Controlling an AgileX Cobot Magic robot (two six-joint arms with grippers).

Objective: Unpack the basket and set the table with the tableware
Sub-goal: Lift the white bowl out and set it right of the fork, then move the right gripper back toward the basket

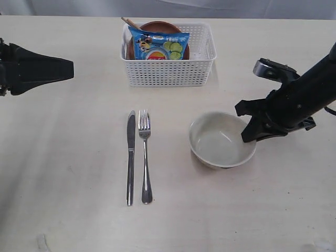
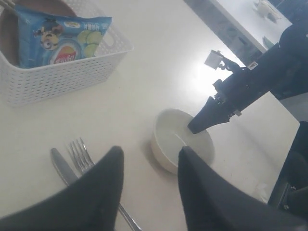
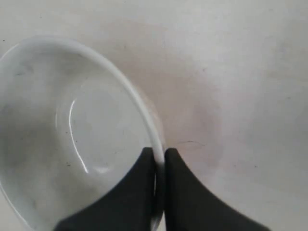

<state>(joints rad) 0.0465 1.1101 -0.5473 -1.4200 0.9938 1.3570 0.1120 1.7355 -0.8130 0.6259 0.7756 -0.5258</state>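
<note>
Exterior view first: the basket (image 1: pixel 168 73) sits at the far middle of the table (image 1: pixel 63 173). A blue chip bag (image 1: pixel 159 46) stands inside it, leaning against a reddish-brown plate (image 1: pixel 160 25) that is propped on edge behind the bag. The ends of the chopsticks (image 1: pixel 129 23) poke up over the basket's far left corner. The right end of the basket shows only its white lattice.

The bowl (image 1: pixel 215 139) is out on the table, right of centre and well apart from the basket, with a bare, glossy inside. My right gripper (image 3: pixel 159 153) is clamped on its rim on the right side. In the right wrist view, one finger is inside the wall and one outside, with the rim pinched between them. I cannot tell whether the bowl's base is flat on the table or slightly tipped.

The knife (image 1: pixel 130 157) and fork (image 1: pixel 145 157) lie side by side left of the bowl, close together and parallel. Their handles point toward the near edge, and the knife is on the left. Both are clear of the bowl and of either arm.

My left gripper (image 2: pixel 150 154) hangs over the left side of the table, well apart from everything. Its fingers are spread with only open air between them. Through that gap the left wrist view looks across at the bowl and the right arm.

Most of the plate is hidden behind the bag, and I cannot make out whatever lies low in the basket. The left arm is cut off at the frame edge in the exterior view.
</note>
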